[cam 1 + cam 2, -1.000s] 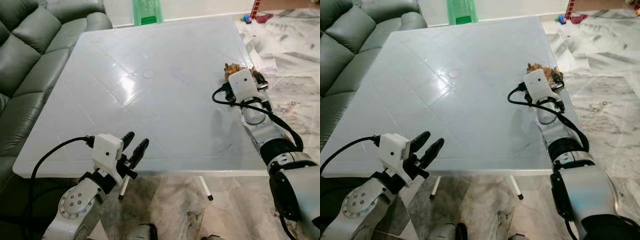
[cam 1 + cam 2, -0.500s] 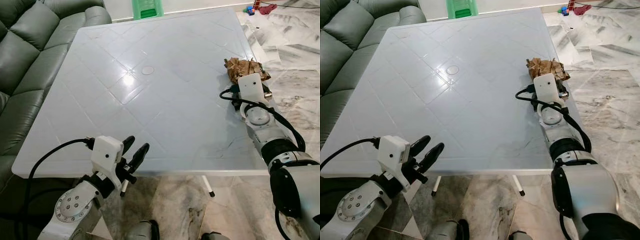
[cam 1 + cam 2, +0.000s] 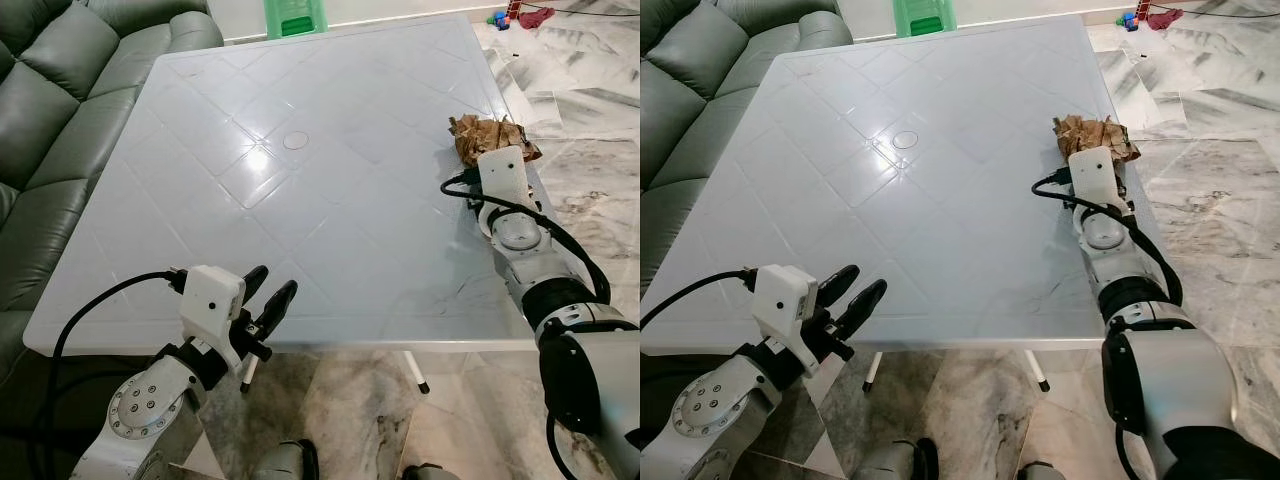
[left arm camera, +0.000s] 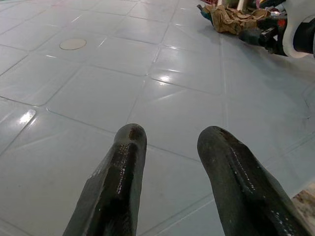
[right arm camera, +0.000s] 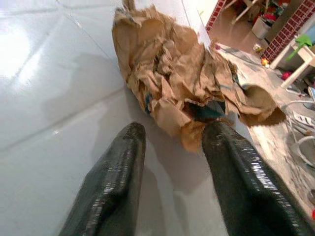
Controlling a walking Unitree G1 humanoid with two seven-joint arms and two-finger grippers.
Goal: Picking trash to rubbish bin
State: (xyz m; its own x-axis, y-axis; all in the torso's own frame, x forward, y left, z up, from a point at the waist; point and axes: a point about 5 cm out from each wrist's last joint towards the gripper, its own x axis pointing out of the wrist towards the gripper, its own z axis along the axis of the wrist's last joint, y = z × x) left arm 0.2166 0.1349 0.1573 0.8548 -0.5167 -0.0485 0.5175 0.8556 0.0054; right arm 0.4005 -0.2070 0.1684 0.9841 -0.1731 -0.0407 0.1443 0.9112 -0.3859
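Observation:
A crumpled brown paper bag (image 3: 488, 137) lies at the right edge of the white table (image 3: 300, 190). My right gripper (image 5: 172, 130) rests low on the table just in front of it, fingers open, the tips right at the paper's (image 5: 177, 83) near edge. The wrist housing hides the tips in the eye views. My left gripper (image 3: 266, 290) hovers open at the table's near left edge, nothing between its fingers (image 4: 224, 147). The same bag (image 4: 231, 18) and the right wrist appear far across the table in the left wrist view.
A grey-green leather sofa (image 3: 60, 90) runs along the table's left side. A green plastic stool (image 3: 295, 16) stands beyond the far edge. Marble floor (image 3: 590, 110) lies to the right, with small toys (image 3: 520, 15) at the far right. A round cap (image 3: 294, 141) marks the table's middle.
Since a second ago the camera view has shifted and the right gripper has come down a little. The left gripper has hardly moved.

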